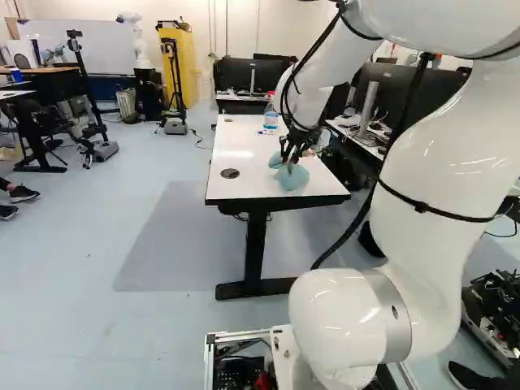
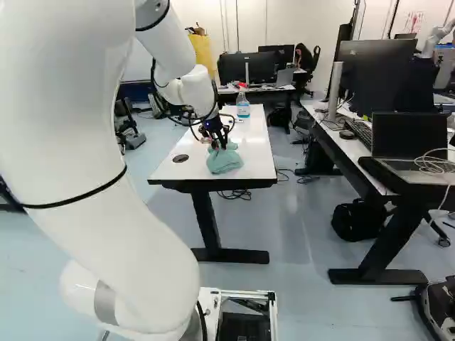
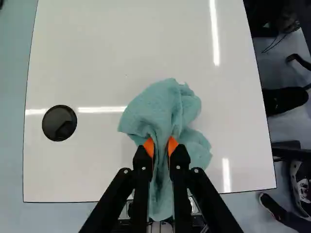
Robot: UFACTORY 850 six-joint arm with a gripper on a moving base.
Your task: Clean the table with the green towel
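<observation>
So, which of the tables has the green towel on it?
The white table with the round black cap, where the claw grips the towel; the desks beyond and beside it carry screens.

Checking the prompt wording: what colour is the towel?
Muted teal, a blue-green; the towel shows best in the wrist view.

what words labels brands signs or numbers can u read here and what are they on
None can be read for certain.
Bottle label: too small.
Mark on the big monitor: too small.
Red print on the wall: too blurred.
Towel, table: no print seen.
</observation>
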